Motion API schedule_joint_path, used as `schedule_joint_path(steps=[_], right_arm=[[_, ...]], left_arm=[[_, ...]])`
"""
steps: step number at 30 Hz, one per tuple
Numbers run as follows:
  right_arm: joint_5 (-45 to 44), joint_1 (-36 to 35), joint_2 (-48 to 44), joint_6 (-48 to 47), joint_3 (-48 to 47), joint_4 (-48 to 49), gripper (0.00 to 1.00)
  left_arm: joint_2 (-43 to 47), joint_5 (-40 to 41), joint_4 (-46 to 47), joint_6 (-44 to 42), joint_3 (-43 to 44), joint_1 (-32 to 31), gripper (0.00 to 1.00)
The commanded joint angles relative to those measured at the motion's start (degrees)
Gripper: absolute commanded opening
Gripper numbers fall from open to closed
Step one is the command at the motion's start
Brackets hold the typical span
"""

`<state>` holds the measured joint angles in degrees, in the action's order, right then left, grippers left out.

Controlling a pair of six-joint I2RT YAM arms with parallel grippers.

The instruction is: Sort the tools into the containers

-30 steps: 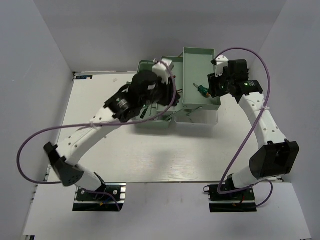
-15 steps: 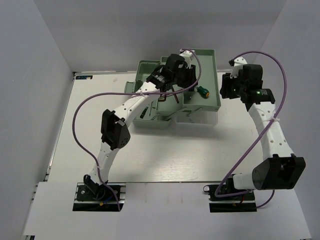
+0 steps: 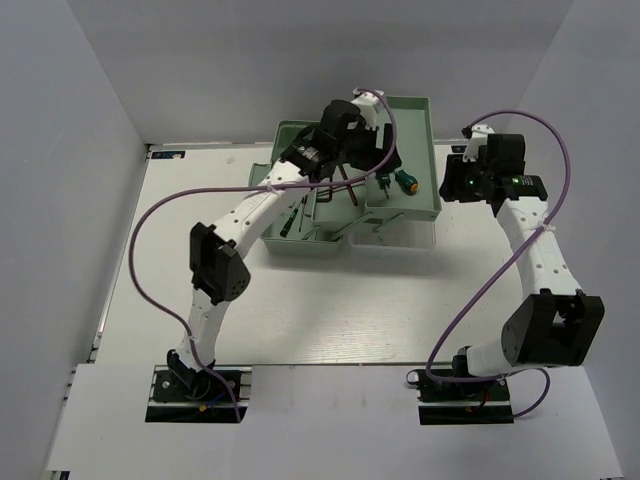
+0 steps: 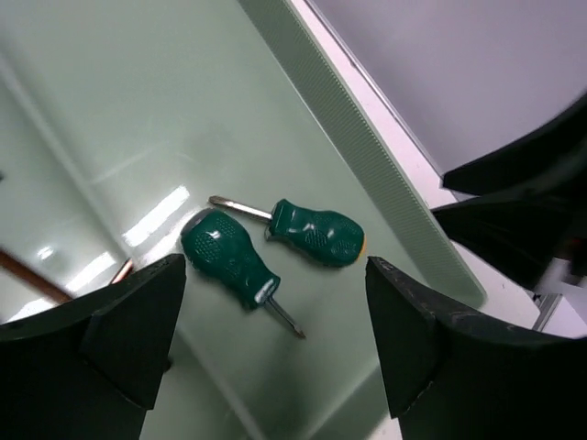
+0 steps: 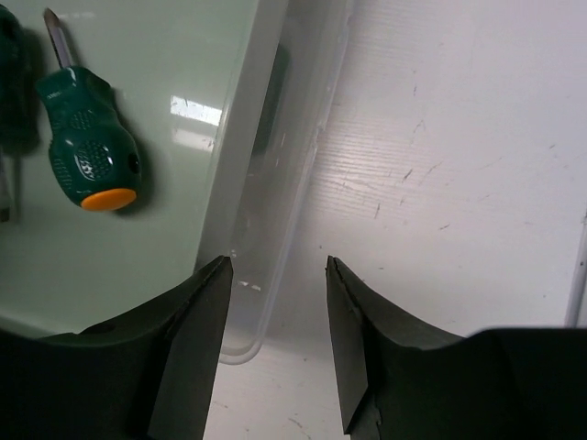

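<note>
Two stubby green-handled screwdrivers (image 3: 405,181) (image 3: 383,184) lie side by side in the toolbox's raised right tray (image 3: 410,112). They also show in the left wrist view (image 4: 316,232) (image 4: 225,257). My left gripper (image 3: 375,160) (image 4: 275,275) hangs open and empty just above them. My right gripper (image 3: 450,183) (image 5: 277,266) is open and empty over the tray's right rim and the table. Both screwdrivers show in the right wrist view. A reddish-brown hex key (image 3: 347,190) (image 4: 23,275) lies left of the tray.
The sage-green toolbox (image 3: 300,135) stands at the table's far middle. Its lower tray (image 3: 305,245) holds thin tools, partly hidden by my left arm. Its translucent lid (image 3: 400,240) (image 5: 275,183) sticks out below the right tray. White walls close in the sides and back.
My left arm swung from the lower tray to over the right tray. A second green screwdriver now lies there. My right gripper drew back to the right, off the tray.
</note>
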<state>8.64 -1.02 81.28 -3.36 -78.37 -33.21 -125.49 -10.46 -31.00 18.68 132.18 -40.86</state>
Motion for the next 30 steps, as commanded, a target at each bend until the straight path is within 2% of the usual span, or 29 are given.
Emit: schedule_joint_path(steps=[1,4,5,8,12,13,16,20,30], right_arm=[[3.48,0.40,1.25,0.98,0.85,-0.80,0.52],[4.19,0.31,2.04,0.98,1.11,-1.06,0.52],[4.36,0.31,2.31,0.98,1.11,-0.98,0.52],[5.50,2.25,3.36,0.98,1.46,-1.07,0.52],[5.94,2.60,4.77,0.98,2.08,-1.24,0.51],[5.86,2.69,4.94,0.89,2.08,-1.33,0.51],[6.03,3.21,6.00,0.72,2.26,-1.51,0.51],[8.49,3.65,7.75,1.07,2.43,-1.85,0.51],[11.31,3.74,12.85,1.42,1.46,-1.68,0.49]], left_arm=[[16.11,4.03,0.95,-0.31,-3.92,1.13,0.89],[25.44,13.07,1.99,-1.10,-17.53,2.88,0.88],[31.65,17.79,2.00,-1.10,-24.79,3.59,0.86],[39.95,24.07,2.62,0.03,-37.99,6.75,0.83],[50.75,25.66,1.47,4.51,-51.12,11.75,0.82],[52.09,24.62,1.47,5.57,-55.84,12.47,0.82],[55.87,22.51,1.99,8.56,-62.80,14.92,0.82],[56.94,18.82,4.46,9.80,-67.40,17.13,0.84],[54.39,13.11,8.15,9.27,-69.34,22.75,0.84]])
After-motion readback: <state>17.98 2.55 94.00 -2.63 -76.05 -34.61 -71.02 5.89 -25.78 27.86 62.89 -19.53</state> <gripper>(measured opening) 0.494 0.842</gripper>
